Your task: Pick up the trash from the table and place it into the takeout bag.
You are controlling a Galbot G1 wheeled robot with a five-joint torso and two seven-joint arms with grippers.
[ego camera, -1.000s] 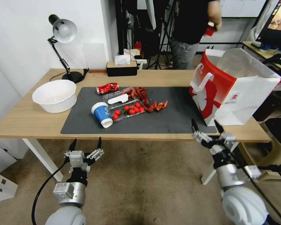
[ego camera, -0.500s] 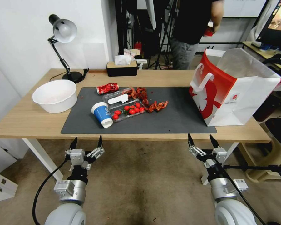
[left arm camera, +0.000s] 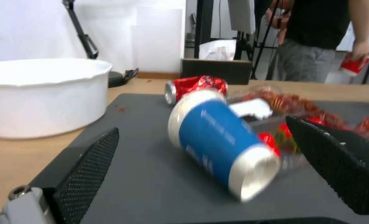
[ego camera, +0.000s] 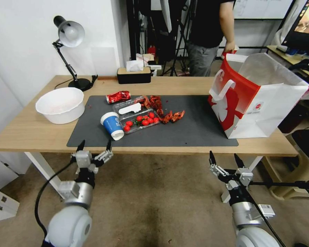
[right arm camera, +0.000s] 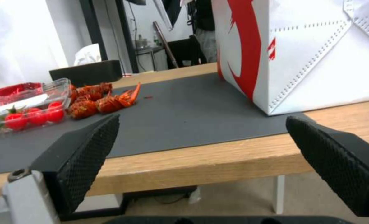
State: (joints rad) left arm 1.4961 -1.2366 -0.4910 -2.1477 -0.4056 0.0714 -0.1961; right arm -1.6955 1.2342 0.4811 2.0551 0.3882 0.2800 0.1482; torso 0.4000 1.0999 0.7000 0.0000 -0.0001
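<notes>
Gaping wide with nothing between its fingers, the left gripper [ego camera: 94, 145] sits at lower left of the head view, its tips at the near edge of the table [ego camera: 31, 132] just short of the dark grey mat [ego camera: 195, 128]. Blue paper cup [ego camera: 112, 125]: on its side on the mat, directly beyond those tips; in the left wrist view the cup [left arm camera: 217, 141] lies between the two spread fingers [left arm camera: 89, 169], apart from both. Crushed red can [ego camera: 118, 96]: behind the cup, on the mat's far edge. Clear plastic tray [ego camera: 137, 115]: touching the cup's right side, holding red cherry tomatoes [ego camera: 142, 120] and a white utensil. Red crayfish shells [ego camera: 168, 116]: scattered just right of the tray. Large white bowl [ego camera: 60, 104]: on bare wood left of the mat. Right gripper [ego camera: 225, 159]: lower right of the head view, fingers likewise parted and empty, below and in front of the table edge. Takeout bag [ego camera: 254, 96]: red and white, upright and open-mouthed at the mat's right end, upper right of the frame. Desk lamp [ego camera: 70, 51] and black tissue box [ego camera: 134, 74]: along the table's far side.
</notes>
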